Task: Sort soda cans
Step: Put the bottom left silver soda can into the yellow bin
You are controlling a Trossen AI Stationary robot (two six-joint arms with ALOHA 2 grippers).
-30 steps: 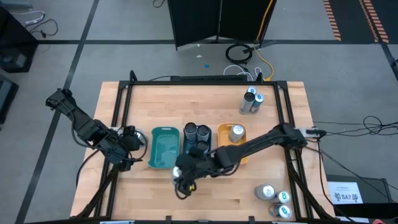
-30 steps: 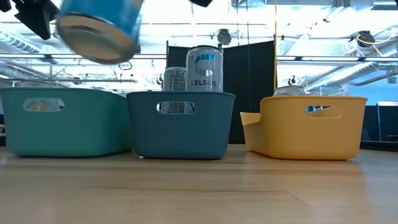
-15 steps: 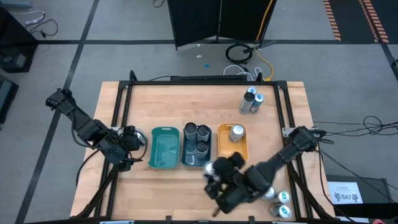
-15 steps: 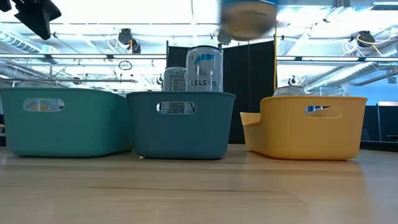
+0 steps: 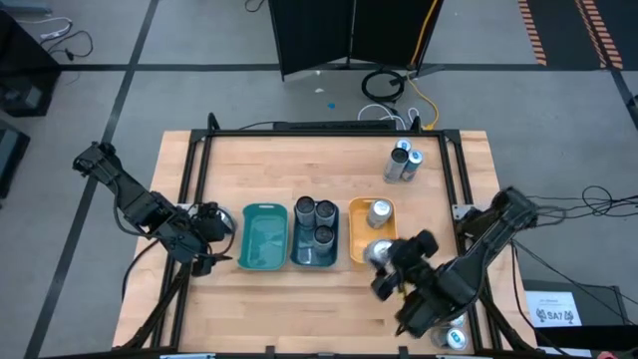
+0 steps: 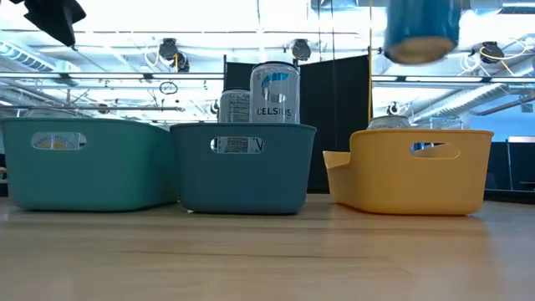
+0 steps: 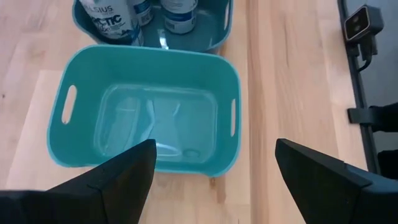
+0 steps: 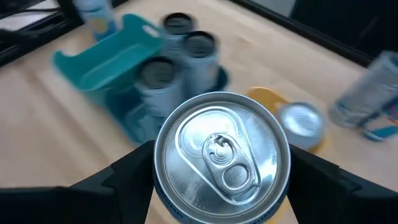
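Note:
My right gripper (image 5: 391,263) is shut on a blue soda can with a silver top (image 8: 222,152). It carries the can in the air over the near end of the yellow tray (image 5: 371,231); in the low view the can (image 6: 422,29) hangs above that tray (image 6: 418,167). One silver can (image 5: 379,212) stands in the yellow tray. Three dark-topped cans (image 5: 315,219) stand in the blue tray (image 5: 315,256). The teal tray (image 7: 149,124) holds nothing. My left gripper (image 5: 212,235) stays open just left of the teal tray, with nothing between its fingers (image 7: 118,180). My right gripper pinches the can between its two fingers, which lie on opposite sides of the can's side wall (image 8: 163,198), just under the top rim. The fingers slant down from the table's right near side. The can is lifted clear, roughly upright, its top toward the wrist camera.
Three cans (image 5: 403,162) stand at the table's far right. A few more (image 5: 444,321) stand at its near right corner, under my right arm. A black frame (image 5: 199,189) runs round the tabletop. Bare wood lies in front of the trays (image 6: 251,251).
My right gripper has carried the can toward the table's right edge, from in front of the blue tray to over the near end of the yellow tray. It has turned on the way, and the can has come from tilted to nearly upright. It stays shut on the can.

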